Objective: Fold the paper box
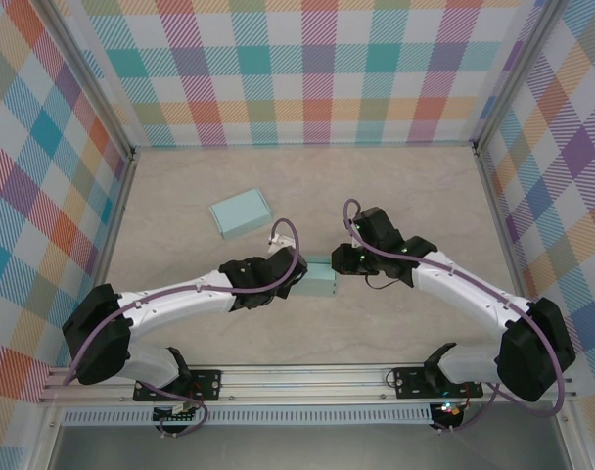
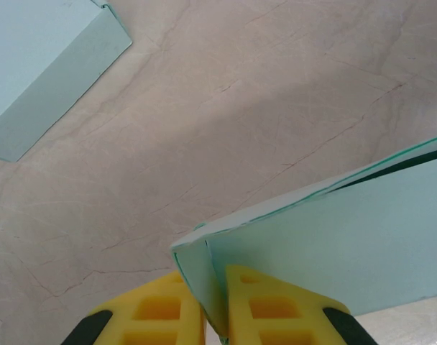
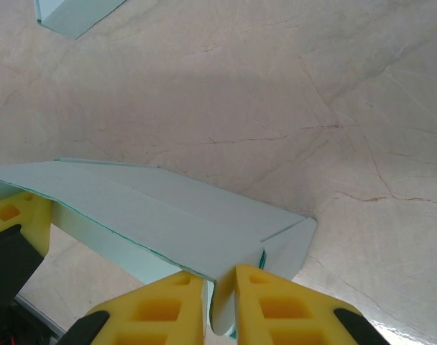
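1. The paper box is a mint-green carton near the centre of the table, between the two arms.

2. The left gripper meets the paper box at its 9 o'clock end. In the left wrist view, the left gripper is clenched on a thin end flap of the paper box. One yellow finger presses on each face of the flap.

3. The right gripper meets the box at its 3 o'clock end. In the right wrist view, the right gripper is clamped on the edge of the paper box beside a folded corner flap. A yellow finger of the left gripper shows at 9 o'clock in that view.

4. A second box, same colour and closed, lies flat on the table at 10 o'clock from the paper box, apart from both grippers. It appears at 10 o'clock in the left wrist view and at 11 o'clock in the right wrist view.
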Tool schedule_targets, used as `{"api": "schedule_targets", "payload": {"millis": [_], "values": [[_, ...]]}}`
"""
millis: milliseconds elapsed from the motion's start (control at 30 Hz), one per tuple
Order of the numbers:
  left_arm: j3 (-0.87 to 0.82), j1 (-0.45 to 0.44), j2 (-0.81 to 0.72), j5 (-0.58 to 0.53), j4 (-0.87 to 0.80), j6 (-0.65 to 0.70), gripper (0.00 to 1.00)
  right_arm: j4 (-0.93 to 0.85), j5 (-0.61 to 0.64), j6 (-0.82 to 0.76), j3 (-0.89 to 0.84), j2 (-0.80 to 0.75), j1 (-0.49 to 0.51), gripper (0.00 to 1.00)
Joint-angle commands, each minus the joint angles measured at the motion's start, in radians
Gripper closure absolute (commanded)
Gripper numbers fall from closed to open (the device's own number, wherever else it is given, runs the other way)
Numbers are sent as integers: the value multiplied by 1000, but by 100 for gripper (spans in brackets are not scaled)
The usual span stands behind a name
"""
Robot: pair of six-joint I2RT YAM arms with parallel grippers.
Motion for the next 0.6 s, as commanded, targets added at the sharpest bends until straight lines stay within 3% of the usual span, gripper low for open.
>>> {"api": "schedule_targets", "payload": {"millis": [0,267,567], "values": [[14,-37,18,53,1,-9,87,75,-19,-14,-29,-9,16,84],[16,-37,-20,30,-7,-33,85,100,4,-18,-95,1,18,93],[5,-34,-121,-36,-45,-43,60,38,57,-36,-63,-14,22,93]]}}
